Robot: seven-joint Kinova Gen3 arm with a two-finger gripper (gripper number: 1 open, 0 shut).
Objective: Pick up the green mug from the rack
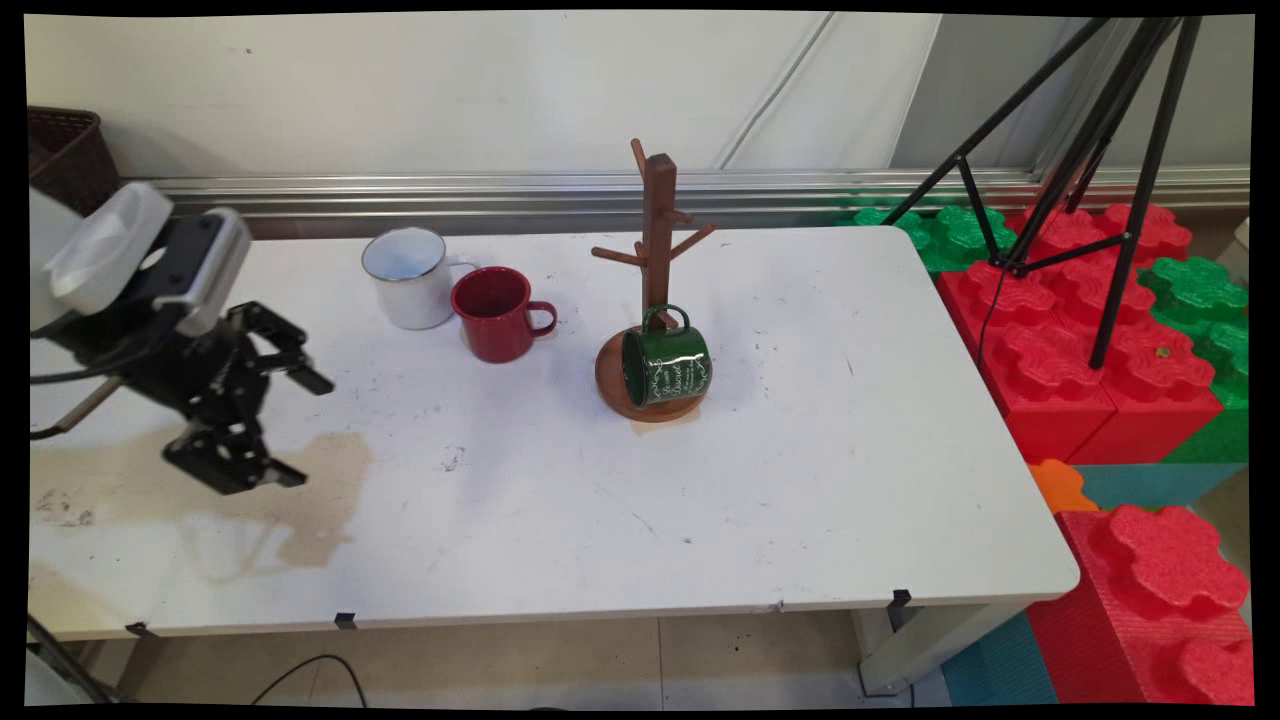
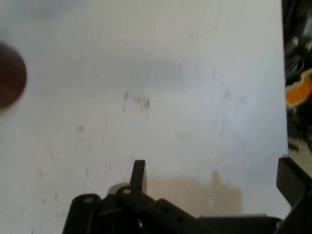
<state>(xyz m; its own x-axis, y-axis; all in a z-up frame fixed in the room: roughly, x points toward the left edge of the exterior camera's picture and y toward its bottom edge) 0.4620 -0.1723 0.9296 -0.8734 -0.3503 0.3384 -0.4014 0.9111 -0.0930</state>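
Black two-finger gripper [image 1: 300,425]: fingers spread wide apart, holding nothing, above the white table [image 1: 800,480] at a brown shadow [image 1: 320,490]. Well apart to the right: white enamel mug [image 1: 408,277], red mug [image 1: 495,313], green mug [image 1: 666,364] lying on the wooden mug tree's [image 1: 657,250] base.

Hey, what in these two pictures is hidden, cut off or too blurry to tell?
- Green mug: main view; its lettering is too small to read.
- White mug: main view; its handle is mostly hidden behind the red mug.
- Dark basket: main view; cut off by the left edge.
- Dark round shape: hand view; blurred and cut by the left edge, unidentifiable.
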